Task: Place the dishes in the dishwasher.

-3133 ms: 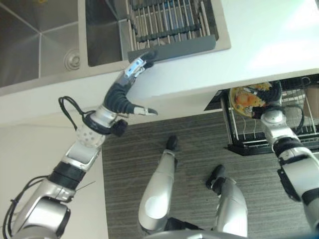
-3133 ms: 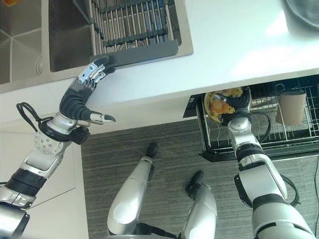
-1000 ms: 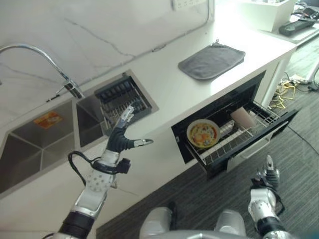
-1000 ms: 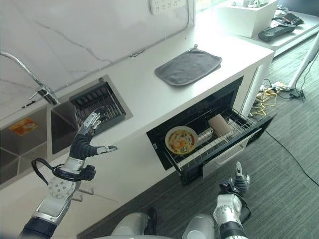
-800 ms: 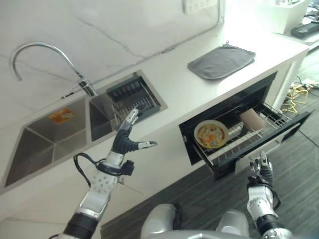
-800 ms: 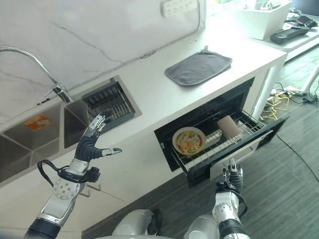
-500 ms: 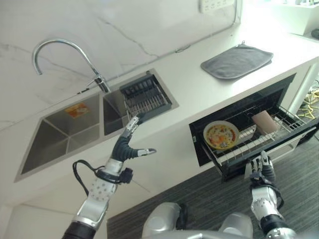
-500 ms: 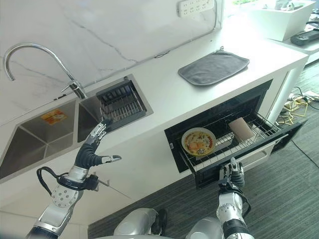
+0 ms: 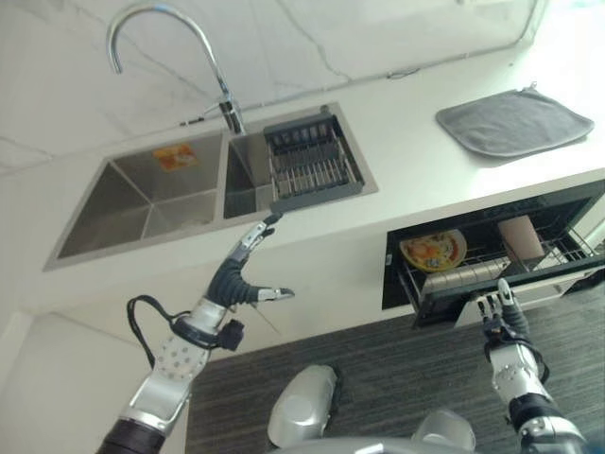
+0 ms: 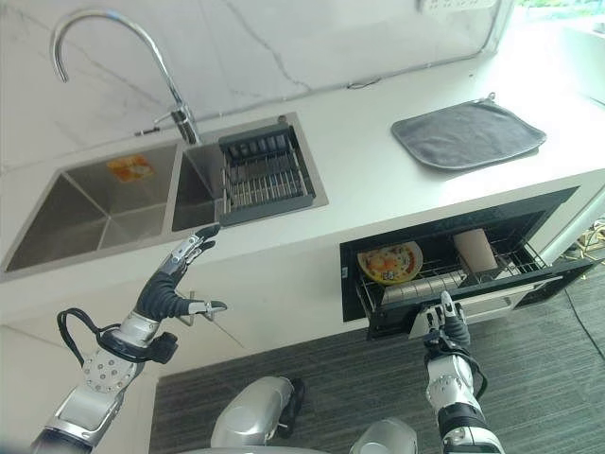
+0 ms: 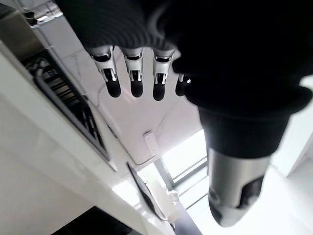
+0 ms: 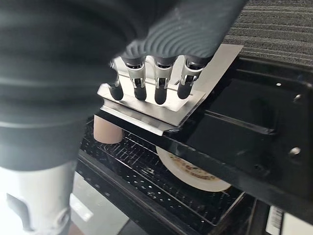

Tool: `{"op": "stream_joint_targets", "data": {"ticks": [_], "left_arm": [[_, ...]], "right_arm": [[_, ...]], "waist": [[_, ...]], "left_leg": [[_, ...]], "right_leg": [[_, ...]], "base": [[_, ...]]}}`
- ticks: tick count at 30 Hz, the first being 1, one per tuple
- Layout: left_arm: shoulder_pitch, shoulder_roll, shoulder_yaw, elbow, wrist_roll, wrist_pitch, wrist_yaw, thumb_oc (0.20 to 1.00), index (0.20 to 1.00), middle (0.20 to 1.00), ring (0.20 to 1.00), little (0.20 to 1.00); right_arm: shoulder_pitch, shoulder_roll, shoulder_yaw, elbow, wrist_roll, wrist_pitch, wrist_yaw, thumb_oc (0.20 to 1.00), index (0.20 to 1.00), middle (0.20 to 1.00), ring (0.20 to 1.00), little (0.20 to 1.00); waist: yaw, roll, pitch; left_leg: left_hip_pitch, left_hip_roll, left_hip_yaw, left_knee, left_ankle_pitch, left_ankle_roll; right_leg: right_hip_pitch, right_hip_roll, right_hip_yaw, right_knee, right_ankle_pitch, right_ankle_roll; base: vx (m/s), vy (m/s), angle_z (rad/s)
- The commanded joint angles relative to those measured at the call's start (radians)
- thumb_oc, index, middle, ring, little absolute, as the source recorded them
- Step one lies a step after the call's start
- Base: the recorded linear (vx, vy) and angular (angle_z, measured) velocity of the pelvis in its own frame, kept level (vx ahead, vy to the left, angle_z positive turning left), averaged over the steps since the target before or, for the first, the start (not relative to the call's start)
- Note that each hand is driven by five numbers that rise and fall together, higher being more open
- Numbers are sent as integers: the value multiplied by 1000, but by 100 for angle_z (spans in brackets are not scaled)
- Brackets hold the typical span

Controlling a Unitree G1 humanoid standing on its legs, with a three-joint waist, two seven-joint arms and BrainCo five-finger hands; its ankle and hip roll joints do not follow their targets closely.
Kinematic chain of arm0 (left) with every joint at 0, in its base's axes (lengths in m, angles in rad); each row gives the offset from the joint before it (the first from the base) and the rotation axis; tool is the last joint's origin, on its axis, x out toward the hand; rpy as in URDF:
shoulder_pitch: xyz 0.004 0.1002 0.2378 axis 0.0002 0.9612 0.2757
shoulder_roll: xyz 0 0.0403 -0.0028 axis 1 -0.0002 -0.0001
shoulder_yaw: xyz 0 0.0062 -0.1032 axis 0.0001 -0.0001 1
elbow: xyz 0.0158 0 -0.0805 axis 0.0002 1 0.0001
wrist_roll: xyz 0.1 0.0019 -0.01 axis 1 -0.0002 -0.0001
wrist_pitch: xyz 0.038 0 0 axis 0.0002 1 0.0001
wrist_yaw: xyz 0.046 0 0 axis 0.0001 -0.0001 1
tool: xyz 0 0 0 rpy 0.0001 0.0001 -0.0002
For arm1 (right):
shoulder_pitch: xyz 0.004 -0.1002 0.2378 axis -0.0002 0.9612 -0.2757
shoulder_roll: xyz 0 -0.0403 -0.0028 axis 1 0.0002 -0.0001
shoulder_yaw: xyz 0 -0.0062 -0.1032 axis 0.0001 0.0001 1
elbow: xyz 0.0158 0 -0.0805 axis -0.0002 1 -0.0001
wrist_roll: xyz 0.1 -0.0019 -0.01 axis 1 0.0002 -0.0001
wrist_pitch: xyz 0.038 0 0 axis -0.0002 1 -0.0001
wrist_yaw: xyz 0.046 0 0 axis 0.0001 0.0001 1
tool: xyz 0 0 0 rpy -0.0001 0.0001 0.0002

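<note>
Two dishes, plate (image 10: 390, 262) and cup (image 10: 475, 251), already sit in dishwasher rack (image 10: 444, 271). Your right hand (image 10: 446, 333), fingers straight, empty, presses drawer front (image 12: 151, 110), likely to close it. Left hand (image 10: 170, 280) open, idle, well left of dishwasher.

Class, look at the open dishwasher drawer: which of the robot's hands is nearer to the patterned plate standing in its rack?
Right. The right hand is at the drawer's front edge, just before the plate. The left hand hovers open near the sink's drying rack, far off.
</note>
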Motion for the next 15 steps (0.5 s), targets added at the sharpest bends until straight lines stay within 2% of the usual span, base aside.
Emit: {"op": "stream_joint_targets", "data": {"ticks": [1,11,15], "left_arm": [[-14,51,52,-106,-16,-29,1,1000,1000,1000,1000,1000],[-41,134,81,-111,-62,-28,-42,1000,1000,1000,1000,1000],[-92,182,89,-107,-165,-58,-52,1000,1000,1000,1000,1000]], "right_arm": [[-238,-23,46,-60,-77,-40,148,1000,1000,1000,1000,1000],[-266,-66,70,22,-1,0,239,1000,1000,1000,1000,1000],[-356,-123,66,76,39,-11,266,1000,1000,1000,1000,1000]], "waist": [[25,11,-49],[55,-12,-51],[76,-19,-40]], "left_leg": [[19,-66,9,-85,50,121],[61,-55,-64,-197,113,117],[30,-48,-75,-238,145,112]], "right_leg": [[-20,92,6,76,132,-110],[30,161,20,-105,205,-84],[31,173,21,-230,257,-63]], "base": [[80,-58,13],[105,-83,16],[-106,-134,6]]}}
